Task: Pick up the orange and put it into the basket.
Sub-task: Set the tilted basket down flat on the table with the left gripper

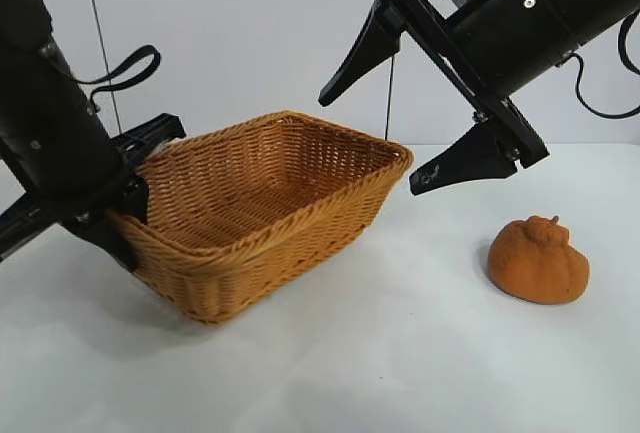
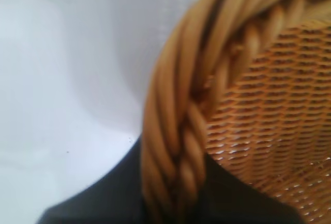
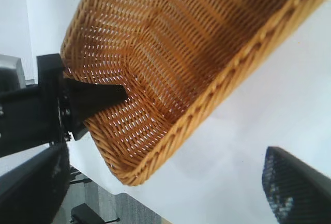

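Nearest my exterior camera is the basket [image 1: 262, 215], a tan-orange wicker rectangle with flared sides and a braided rim; its near corner at about 6 o'clock looks tipped a little off the white table [image 1: 400, 353], though I cannot be sure. Its long axis runs from roughly 8 o'clock toward 2 o'clock, mouth facing up. My left gripper [image 1: 135, 198] is clamped nearly shut on the basket's rim at the 9 o'clock end, one finger [image 3: 95, 100] inside against the weave and the other outside; the left wrist view shows the braided rim passing between the dark fingers. My right gripper [image 1: 392, 125] hangs above the basket's 2 o'clock corner, jaws spread wide, holding and touching nothing. The orange [image 1: 538, 259] sits on the table at about 4 o'clock from the basket, well apart from it, below the right gripper's lower finger [image 1: 462, 165]. It is dull orange, matte and lumpy, resting upright with its knob and short stem pointing to 12 o'clock.
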You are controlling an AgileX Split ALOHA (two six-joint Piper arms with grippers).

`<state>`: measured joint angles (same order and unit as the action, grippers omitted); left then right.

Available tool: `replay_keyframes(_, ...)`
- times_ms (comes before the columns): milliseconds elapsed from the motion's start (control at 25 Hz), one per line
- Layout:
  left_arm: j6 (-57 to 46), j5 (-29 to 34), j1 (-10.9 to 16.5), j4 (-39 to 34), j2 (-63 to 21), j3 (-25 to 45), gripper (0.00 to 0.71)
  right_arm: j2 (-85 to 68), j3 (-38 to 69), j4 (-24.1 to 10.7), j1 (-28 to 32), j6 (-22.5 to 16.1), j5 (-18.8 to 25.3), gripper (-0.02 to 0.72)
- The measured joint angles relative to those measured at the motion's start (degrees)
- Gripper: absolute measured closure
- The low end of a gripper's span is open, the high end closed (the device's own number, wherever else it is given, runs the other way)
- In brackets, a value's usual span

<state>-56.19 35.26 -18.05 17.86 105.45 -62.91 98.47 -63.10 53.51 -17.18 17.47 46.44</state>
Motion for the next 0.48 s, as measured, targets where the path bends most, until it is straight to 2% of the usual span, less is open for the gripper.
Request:
replay_keyframes(280, 14.83, 4.68, 5.42, 2.12, 0.30, -2.86, 0.626, 0.00, 0.00, 0.00, 0.00, 0.00, 0.00, 0.010)
replay_keyframes(480, 24.99, 11.01, 6.30, 2.12, 3.25, -8.46, 0.626, 0.00, 0.00, 0.00, 0.00, 0.00, 0.02, 0.010)
